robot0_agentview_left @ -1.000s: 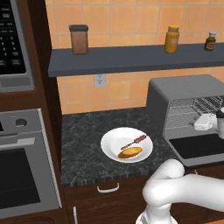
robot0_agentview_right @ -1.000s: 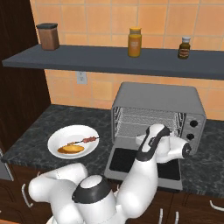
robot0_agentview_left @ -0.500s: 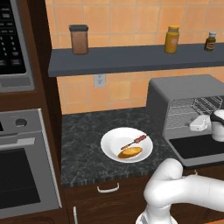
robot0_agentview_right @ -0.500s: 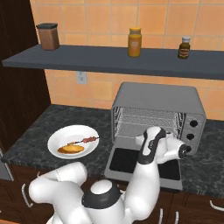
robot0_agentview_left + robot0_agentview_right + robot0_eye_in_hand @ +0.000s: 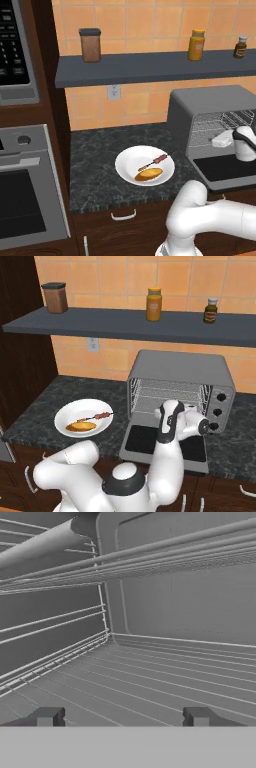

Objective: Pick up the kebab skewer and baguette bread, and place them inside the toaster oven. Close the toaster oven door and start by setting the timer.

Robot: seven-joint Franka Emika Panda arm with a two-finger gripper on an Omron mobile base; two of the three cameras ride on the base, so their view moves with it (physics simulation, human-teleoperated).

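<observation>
We find the toaster oven (image 5: 180, 378) grey, its door (image 5: 165, 442) dropped flat; skewer (image 5: 154, 161) and golden baguette (image 5: 149, 174) lie plated left. Gripper (image 5: 122, 716) fingers apart, empty.

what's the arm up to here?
The gripper is open and empty at the mouth of the toaster oven, looking in at its wire rack. The toaster oven door is folded down flat. The kebab skewer and baguette bread lie on the white plate, neither picked up yet.
</observation>
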